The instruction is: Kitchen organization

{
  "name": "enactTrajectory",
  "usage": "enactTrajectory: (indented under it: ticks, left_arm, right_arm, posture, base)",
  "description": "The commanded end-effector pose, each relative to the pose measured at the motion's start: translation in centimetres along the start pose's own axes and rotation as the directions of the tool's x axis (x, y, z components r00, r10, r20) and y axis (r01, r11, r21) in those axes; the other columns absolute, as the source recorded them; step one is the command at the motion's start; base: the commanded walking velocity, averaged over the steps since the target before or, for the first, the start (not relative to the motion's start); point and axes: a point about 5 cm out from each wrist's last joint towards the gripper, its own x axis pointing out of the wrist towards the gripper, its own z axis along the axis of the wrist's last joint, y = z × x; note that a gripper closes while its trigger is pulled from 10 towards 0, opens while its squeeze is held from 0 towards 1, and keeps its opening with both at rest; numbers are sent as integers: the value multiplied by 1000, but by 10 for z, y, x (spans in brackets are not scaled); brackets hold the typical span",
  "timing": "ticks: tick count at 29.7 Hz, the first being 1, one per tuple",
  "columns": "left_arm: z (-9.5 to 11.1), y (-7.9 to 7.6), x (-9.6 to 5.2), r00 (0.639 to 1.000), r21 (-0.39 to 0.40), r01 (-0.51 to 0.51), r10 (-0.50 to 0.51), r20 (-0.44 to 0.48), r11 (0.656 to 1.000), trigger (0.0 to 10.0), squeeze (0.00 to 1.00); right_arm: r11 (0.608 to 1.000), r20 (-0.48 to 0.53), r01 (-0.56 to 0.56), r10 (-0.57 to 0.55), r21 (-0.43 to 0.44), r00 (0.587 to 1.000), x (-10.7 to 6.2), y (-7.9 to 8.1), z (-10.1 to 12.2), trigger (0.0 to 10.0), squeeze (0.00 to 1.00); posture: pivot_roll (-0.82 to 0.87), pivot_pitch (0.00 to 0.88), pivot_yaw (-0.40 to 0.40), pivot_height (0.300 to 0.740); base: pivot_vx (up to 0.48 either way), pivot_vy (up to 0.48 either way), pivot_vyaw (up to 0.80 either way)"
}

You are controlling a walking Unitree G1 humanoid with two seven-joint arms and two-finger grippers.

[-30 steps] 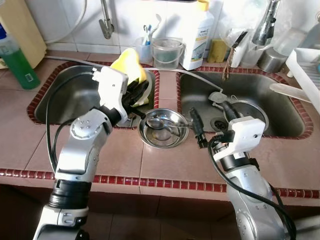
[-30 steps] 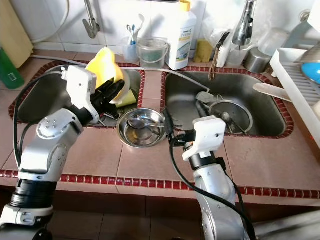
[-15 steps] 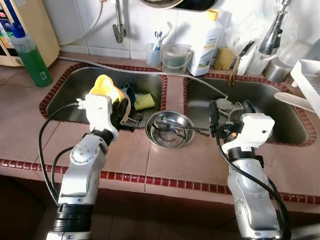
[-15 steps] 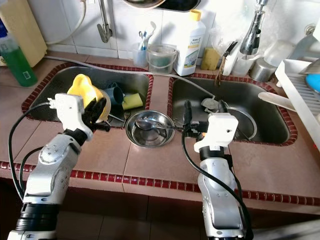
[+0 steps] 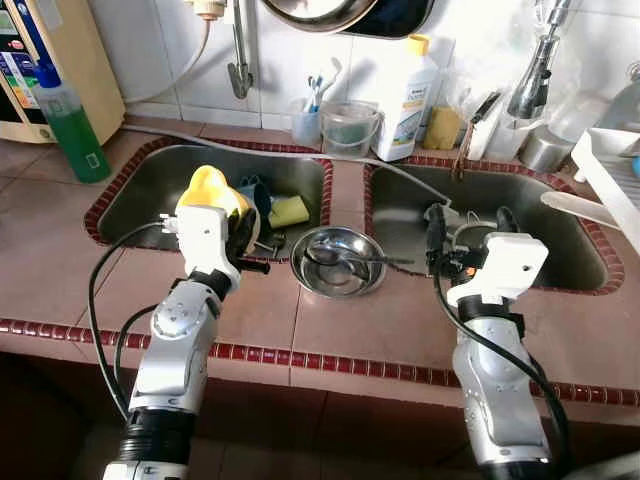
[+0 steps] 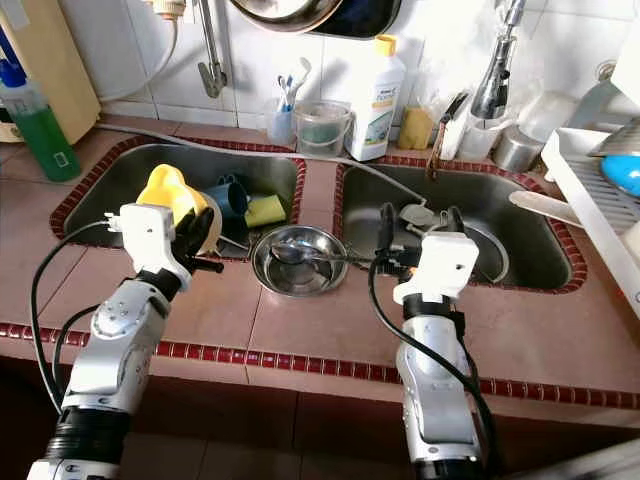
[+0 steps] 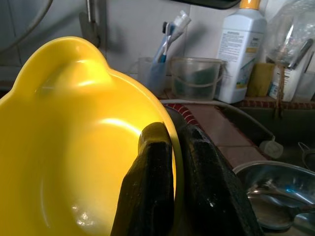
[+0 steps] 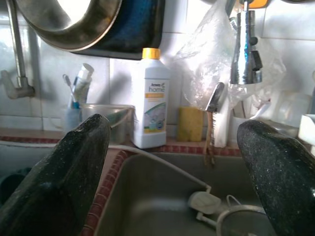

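Left pincer (image 7: 170, 162) pinching glossy yellow plastic bowl (image 7: 74, 147) rim | right pincer (image 8: 177, 167) agape

Both silver arms rise from near, elbows bent. The left gripper (image 7: 170, 162) is clamped tight, its black fingers (image 7: 147, 196) pinching close together (something yellow between them). The right gripper (image 5: 466, 222), farther right, points away with its fingers (image 8: 74, 162) spread wide, grasping nothing.
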Motion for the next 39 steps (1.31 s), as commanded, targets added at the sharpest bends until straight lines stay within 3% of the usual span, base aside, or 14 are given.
enactTrajectory:
  ticks: [1,10,18,39]
  left_arm:
    - [6,-5,5,999,8,24,-24,28,1000,10000,0]
    - [6,-5,-2,998,-5,38,-37,43,999,10000,0]
    - [7,-2,-20,997,-69,28,-23,80,997,10000,0]
    - [9,-2,-21,997,-59,52,-48,58,997,10000,0]
  right_arm:
    - [1000,17,0,0,-2,1000,3,0,2,10000,0]
    - [1000,40,12,-11,-14,999,-3,-2,2,10000,0]
    - [999,6,-54,54,-7,999,-26,2,2,10000,0]
    - [997,9,-75,75,5,997,-19,7,3,10000,0]
  posture:
    - [-226,11,-6,732]
    - [-239,10,3,732]
    - [-246,2,-2,732]
    - [-221,0,-11,732]
  base:
    - [0,0,0]
    - [0,0,0]
    - [0,0,0]
    - [0,11,0]
